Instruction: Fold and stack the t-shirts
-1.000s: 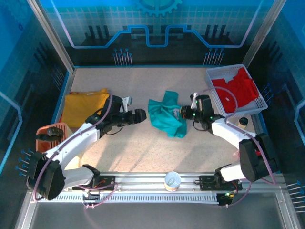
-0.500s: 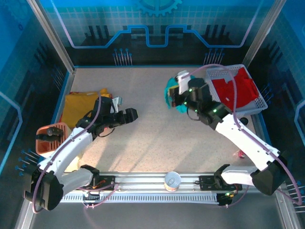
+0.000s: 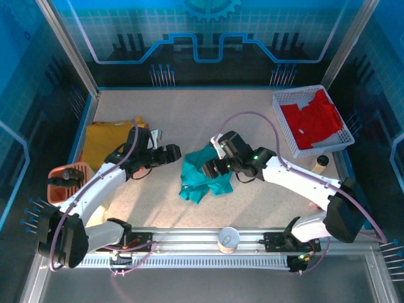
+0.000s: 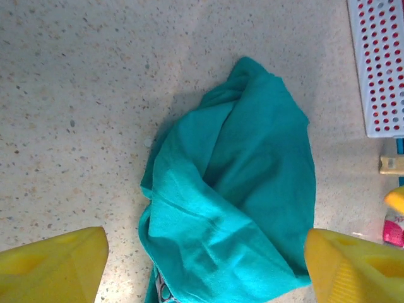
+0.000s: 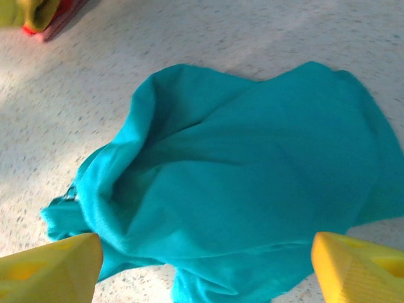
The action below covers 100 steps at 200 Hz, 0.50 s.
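Teal t-shirt (image 3: 201,178) is down since half a second ago. It was bunched in the right gripper (image 3: 211,165) up by the basket, and now it lies crumpled mid-table. That arm has swung back towards the centre and its jaws have let go.

- Right wrist view: right gripper (image 5: 203,268) has its yellow fingers (image 5: 47,268) wide apart over the teal cloth (image 5: 252,189), clamping nothing.
- Left gripper (image 3: 173,153) has barely shifted and sits just left-far of the shirt. Its jaws are also apart, with the shirt (image 4: 240,208) below and between them in the left wrist view. No contact visible.
- Shirt edges are irregular and folded over themselves, with a tail trailing to the near-left. It is well apart from the table's side walls.
- Bare speckled table (image 3: 189,113) on the far side, and a clear strip to the right between the shirt and the white mesh basket (image 3: 282,117).
- Red t-shirt (image 3: 315,120) lies in that basket at far right, and the mustard-yellow t-shirt (image 3: 108,144) lies against the left wall.
- A small orange slatted item (image 3: 68,178) sits near-left, and a round cup-like thing (image 3: 228,239) sits on the near rail.
- The print at the shirt's near edge (image 4: 161,291) is cut off and not legible.
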Each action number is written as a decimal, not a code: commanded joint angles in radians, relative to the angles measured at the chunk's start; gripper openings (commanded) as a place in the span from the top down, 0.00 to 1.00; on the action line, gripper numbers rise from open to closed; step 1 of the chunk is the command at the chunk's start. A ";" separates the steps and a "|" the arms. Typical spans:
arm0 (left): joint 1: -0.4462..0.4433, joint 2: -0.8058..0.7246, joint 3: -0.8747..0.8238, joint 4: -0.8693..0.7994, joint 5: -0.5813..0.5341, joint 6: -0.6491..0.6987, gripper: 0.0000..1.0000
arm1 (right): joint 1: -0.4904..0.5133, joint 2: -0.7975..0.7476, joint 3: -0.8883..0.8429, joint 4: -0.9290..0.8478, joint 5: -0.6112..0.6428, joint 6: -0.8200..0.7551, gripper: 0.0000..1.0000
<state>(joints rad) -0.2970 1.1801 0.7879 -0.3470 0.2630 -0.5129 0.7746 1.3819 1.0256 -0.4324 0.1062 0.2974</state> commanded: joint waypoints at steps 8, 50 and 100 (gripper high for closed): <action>-0.119 0.022 0.034 -0.024 -0.069 0.041 0.19 | -0.089 -0.034 -0.009 0.008 0.021 0.111 0.13; -0.328 0.086 0.099 -0.047 -0.166 -0.054 0.28 | -0.236 -0.043 -0.099 0.009 -0.032 0.250 0.02; -0.586 0.263 0.241 -0.094 -0.338 -0.072 0.30 | -0.411 -0.125 -0.251 0.063 -0.124 0.378 0.00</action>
<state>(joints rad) -0.7944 1.3506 0.9478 -0.3855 0.0437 -0.5621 0.4225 1.3197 0.8234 -0.3943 0.0433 0.5789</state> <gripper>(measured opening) 0.704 0.997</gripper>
